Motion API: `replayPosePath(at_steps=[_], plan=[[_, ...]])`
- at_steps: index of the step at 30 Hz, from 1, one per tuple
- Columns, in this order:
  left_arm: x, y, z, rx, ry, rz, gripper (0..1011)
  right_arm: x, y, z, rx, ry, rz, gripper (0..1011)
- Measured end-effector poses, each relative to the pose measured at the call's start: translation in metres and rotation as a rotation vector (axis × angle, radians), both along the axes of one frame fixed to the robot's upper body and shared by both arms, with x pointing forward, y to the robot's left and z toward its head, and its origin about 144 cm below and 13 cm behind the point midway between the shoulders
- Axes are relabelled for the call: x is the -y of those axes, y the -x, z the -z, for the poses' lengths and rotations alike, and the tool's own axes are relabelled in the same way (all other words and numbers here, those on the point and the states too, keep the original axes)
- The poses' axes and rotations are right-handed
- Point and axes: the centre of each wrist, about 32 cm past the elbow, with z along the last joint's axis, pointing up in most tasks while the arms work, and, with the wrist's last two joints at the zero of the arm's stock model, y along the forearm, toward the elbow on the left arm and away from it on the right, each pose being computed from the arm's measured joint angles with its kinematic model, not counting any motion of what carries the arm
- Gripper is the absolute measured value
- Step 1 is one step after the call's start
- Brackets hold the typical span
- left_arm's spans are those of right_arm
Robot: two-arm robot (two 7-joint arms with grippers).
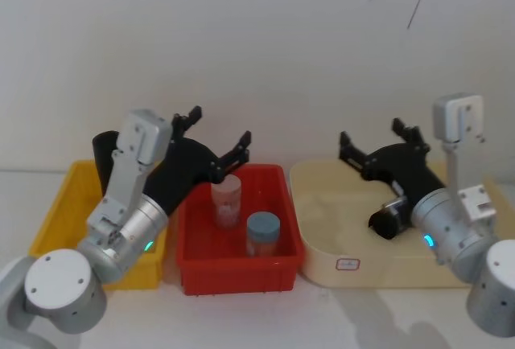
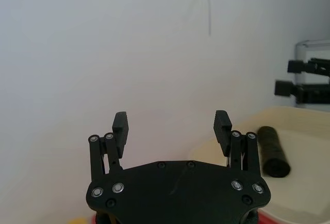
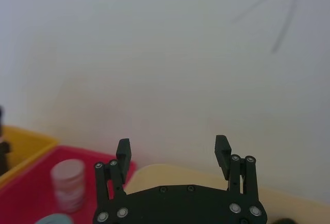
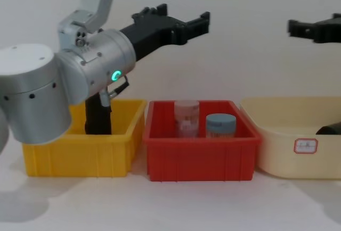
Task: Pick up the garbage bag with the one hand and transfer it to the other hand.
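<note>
Both hang open and empty: left claw (image 1: 217, 130) above the red bin (image 1: 241, 273), right claw (image 1: 374, 134) above the beige tub (image 1: 378, 273). The bag (image 4: 98, 116) stands upright in the yellow bin (image 4: 74, 159), far left. A skewed descent could topple it.

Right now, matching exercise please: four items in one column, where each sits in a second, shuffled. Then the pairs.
Things:
1. garbage bag
2. blue-lidded jar
3. slim black roll
4. left gripper

Places:
A. lying in the cream tub
B. raised above the bins, fingers open
C. standing in the yellow bin
D. standing in the red bin

Pairs: 1-C, 2-D, 3-A, 4-B
</note>
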Motion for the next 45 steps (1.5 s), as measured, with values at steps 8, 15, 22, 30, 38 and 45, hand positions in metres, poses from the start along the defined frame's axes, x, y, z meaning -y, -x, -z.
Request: replayPosePath(at_steps=[8, 15, 22, 30, 38, 45], plan=[[-0.013, 0.003, 0.0, 0.055, 0.001, -0.054, 1001, -0.023, 0.006, 0.006, -0.04, 0.025, -0.116, 1000], [-0.022, 0.004, -0.003, 0.094, 0.007, -0.085, 1001, -0.041, 0.013, 0.015, -0.088, 0.048, -0.215, 1000], [-0.027, 0.005, -0.006, 0.116, 0.014, -0.101, 1002, -0.052, 0.021, 0.022, -0.134, 0.071, -0.285, 1000], [-0.03, 0.005, -0.008, 0.128, 0.018, -0.109, 1002, -0.058, 0.026, 0.028, -0.174, 0.093, -0.321, 1000], [-0.032, 0.005, -0.009, 0.136, 0.02, -0.114, 1002, -0.059, 0.022, 0.034, -0.215, 0.109, -0.319, 1000], [-0.032, 0.005, -0.009, 0.139, 0.022, -0.116, 1001, -0.06, 0.014, 0.037, -0.253, 0.131, -0.311, 1000]])
